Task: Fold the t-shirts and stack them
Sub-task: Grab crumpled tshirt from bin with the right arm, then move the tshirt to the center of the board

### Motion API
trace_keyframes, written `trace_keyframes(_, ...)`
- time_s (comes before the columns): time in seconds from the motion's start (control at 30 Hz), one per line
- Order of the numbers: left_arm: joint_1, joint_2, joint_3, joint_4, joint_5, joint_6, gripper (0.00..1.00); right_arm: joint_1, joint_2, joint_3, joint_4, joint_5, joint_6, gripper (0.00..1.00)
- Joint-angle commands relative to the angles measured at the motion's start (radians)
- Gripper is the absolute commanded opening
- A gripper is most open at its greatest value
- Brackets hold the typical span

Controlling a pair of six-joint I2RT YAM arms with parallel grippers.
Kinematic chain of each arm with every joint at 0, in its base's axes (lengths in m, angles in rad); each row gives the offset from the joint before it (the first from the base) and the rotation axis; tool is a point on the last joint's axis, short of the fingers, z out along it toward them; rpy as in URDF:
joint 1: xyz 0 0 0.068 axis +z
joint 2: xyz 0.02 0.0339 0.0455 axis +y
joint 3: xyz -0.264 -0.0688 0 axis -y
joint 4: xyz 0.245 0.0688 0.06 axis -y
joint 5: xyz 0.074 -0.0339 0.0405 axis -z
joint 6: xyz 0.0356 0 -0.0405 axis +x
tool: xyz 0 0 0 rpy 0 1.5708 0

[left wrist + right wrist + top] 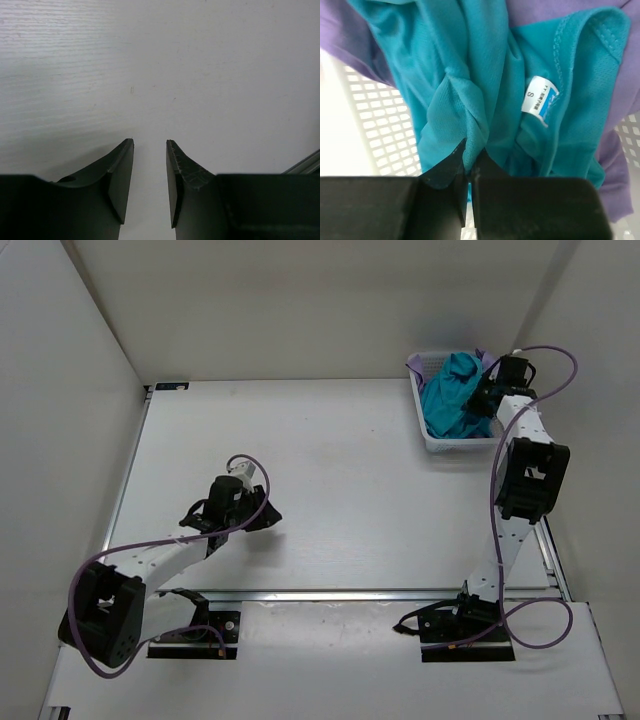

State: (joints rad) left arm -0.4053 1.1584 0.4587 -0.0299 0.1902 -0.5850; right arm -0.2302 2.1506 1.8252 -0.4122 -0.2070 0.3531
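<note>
Right fingers (442, 170) pinched on a bunched fold of the teal tee (470, 75), in the mesh basket (370, 115) at 2 o'clock of the surface (330, 470).
Thin, light, slinky knit w/ stitched collar & size tag (539, 100); it'll drape & slip, so you'd best bite deeper near the collar seam. Lavender tee (625, 65) lies under it, may drag along. Left fingers (120, 170) spread, over the surface at 9 o'clock.

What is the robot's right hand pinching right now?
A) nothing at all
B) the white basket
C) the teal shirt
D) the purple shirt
C: in the right wrist view, the right gripper is shut on a bunched fold of the teal t-shirt, while the purple t-shirt lies behind it, untouched.
</note>
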Motion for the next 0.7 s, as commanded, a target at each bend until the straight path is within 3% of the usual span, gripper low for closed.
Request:
trace_keyframes(0.0, -0.024, -0.026, 0.031, 0.008, -0.011, 0.007, 0.43, 0.012, -0.145, 0.017, 0.033, -0.017, 0.014, 0.0)
trace_keyframes(0.17, -0.036, -0.029, 0.064, 0.065, 0.055, -0.001, 0.43, 0.058, -0.352, 0.109, -0.042, -0.061, 0.004, 0.0)
trace_keyframes(0.4, 0.005, -0.028, 0.112, 0.071, 0.109, -0.039, 0.46, 0.218, -0.471, 0.431, -0.169, -0.186, 0.001, 0.0)
trace_keyframes(0.5, 0.057, -0.048, 0.117, 0.076, 0.138, -0.059, 0.47, 0.278, -0.518, 0.486, -0.111, -0.296, 0.055, 0.0)
trace_keyframes(0.67, 0.118, -0.098, 0.101, 0.065, 0.152, -0.076, 0.51, 0.281, -0.603, 0.432, 0.115, -0.555, 0.233, 0.0)
